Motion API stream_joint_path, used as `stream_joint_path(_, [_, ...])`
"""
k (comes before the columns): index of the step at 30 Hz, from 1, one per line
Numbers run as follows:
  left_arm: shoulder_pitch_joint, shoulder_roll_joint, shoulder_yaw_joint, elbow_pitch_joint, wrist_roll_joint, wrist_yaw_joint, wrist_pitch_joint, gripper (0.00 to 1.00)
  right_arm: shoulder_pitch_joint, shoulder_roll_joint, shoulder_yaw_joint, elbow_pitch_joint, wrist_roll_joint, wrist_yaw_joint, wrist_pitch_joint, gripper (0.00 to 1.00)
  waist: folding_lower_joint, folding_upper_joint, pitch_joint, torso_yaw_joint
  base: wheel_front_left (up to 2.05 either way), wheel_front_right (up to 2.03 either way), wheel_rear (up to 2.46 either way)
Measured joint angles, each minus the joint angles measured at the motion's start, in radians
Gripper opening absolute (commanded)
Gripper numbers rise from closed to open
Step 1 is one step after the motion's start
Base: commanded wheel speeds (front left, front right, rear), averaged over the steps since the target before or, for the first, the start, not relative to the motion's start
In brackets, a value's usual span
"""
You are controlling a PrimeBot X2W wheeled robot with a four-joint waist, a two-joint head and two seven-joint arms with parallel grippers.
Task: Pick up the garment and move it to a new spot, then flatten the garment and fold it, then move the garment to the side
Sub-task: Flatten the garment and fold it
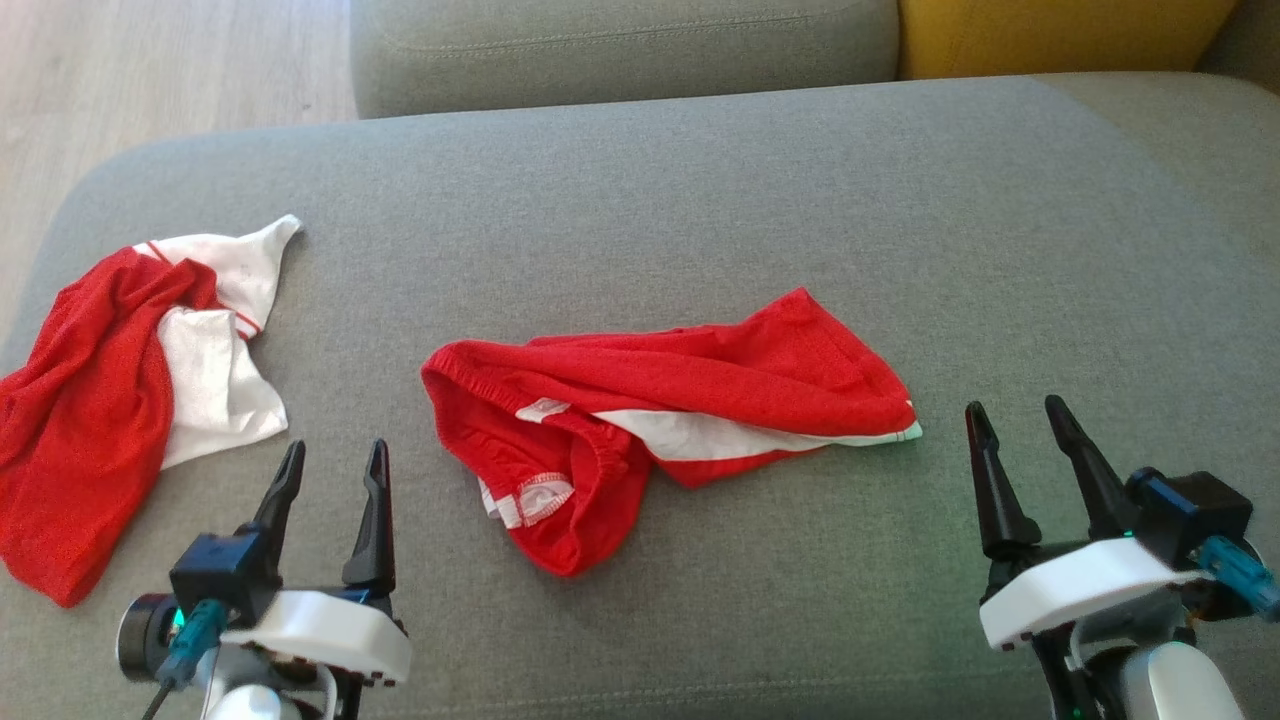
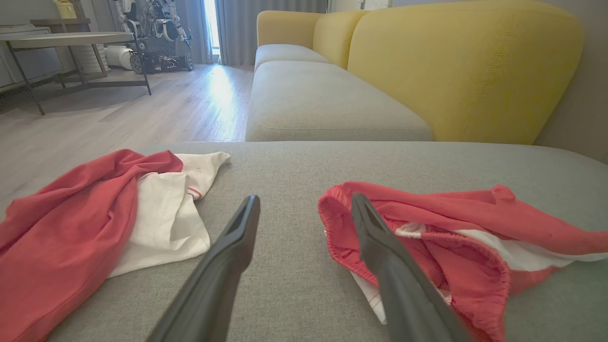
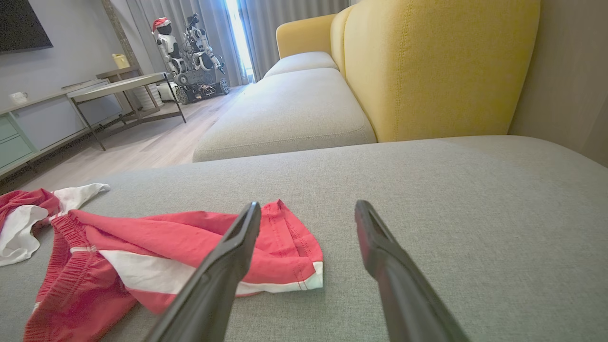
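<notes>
The red shorts point(image 1: 680, 400) lie crumpled in the middle of the grey sofa cushion point(image 1: 700, 200). Their long axis runs crosswise in front of the robot. The elastic waistband end points toward its left side and the white-trimmed leg hem toward its right.

The left fingers point(image 1: 373, 500) hover spread wide and hold nothing, just short of the waistband. The cloth lies ahead of them and inward, to their right. The right fingers point(image 1: 992, 480) are equally wide apart and empty. The hem corner sits near them, ahead and to their left.

So the shorts lie between the two arms, each end near one pair of fingers, and neither arm touches the fabric. From here I'd say neither arm is clearly nearer. A grasp at both ends looks natural, with each arm reaching forward and inward.

A second garment, a red and white shirt point(image 1: 120, 400), is bunched at the cushion's far left, apart from the shorts and outside the left fingers. It could be snagged if that arm strays outward.
</notes>
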Motion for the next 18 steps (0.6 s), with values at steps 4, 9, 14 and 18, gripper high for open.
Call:
stream_joint_path(4, [-0.001, 0.0, -0.001, 0.004, 0.0, 0.0, 0.0, 1.0, 0.0, 0.0, 0.0, -0.001, 0.0, 0.0, 0.0, 1.0, 0.0, 0.0, 0.002, -0.001, 0.0, 0.0, 0.0])
stream_joint_path(9, [-0.02, -0.002, -0.033, 0.002, 0.0, -0.023, 0.003, 1.0, 0.0, 0.0, -0.002, -0.002, 0.0, 0.0, 0.0, 1.0, 0.0, 0.0, 0.014, 0.004, 0.0, 0.0, 0.0])
stream_joint_path(14, [-0.12, -0.037, -0.126, 0.012, 0.007, -0.093, 0.069, 1.0, -0.004, 0.0, 0.004, -0.004, 0.0, 0.0, 0.0, 1.0, 0.0, 0.0, 0.039, 0.006, 0.0, 0.0, 0.0])
stream_joint_path(18, [-0.174, -0.08, -0.203, 0.062, 0.005, -0.149, 0.138, 1.0, -0.015, 0.0, 0.017, -0.002, 0.001, 0.0, 0.0, 1.0, 0.0, 0.0, 0.059, -0.006, 0.0, 0.0, 0.0])
